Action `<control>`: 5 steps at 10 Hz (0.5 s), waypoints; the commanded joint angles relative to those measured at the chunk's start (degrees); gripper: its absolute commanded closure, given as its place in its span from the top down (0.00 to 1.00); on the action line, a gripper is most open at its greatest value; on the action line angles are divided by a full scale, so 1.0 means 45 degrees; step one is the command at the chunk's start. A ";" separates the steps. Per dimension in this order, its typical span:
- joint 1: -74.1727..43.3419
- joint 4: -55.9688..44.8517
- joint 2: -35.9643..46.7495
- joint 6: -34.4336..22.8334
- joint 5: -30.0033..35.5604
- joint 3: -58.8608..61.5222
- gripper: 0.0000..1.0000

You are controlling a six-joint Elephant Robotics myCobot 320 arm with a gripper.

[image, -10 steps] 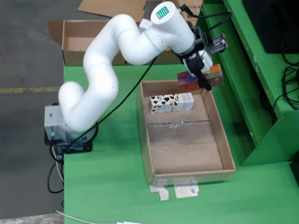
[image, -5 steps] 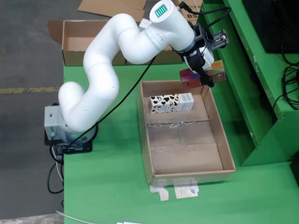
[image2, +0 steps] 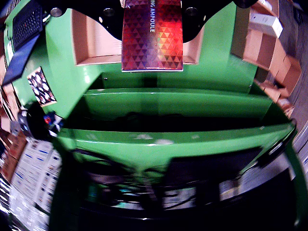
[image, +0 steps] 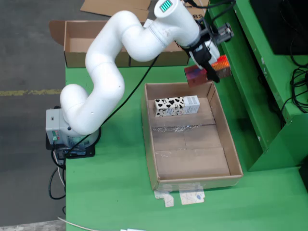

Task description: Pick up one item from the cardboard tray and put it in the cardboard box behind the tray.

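Observation:
My gripper is shut on a red‑orange holographic box and holds it in the air over the far right corner of the open cardboard tray. In the wrist view the box hangs between the black fingers, with cardboard, apparently the tray, under it. A carton with black and white hearts lies in the tray's far end. The cardboard box stands open at the back left of the table, apart from the gripper.
A green frame runs along the right of the table, close to the gripper, with cables beyond it. The frame's rails fill the wrist view. The arm's base stands at the left edge. Flat cardboard lies behind the box.

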 commanded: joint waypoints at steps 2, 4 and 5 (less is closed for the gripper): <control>0.2062 -0.0198 0.0419 0.0043 -0.0340 0.0331 0.00; 0.3731 -0.1203 0.0911 0.0336 -0.0812 0.0331 0.00; 0.5450 -0.2725 0.1553 0.0902 -0.1293 0.0331 0.00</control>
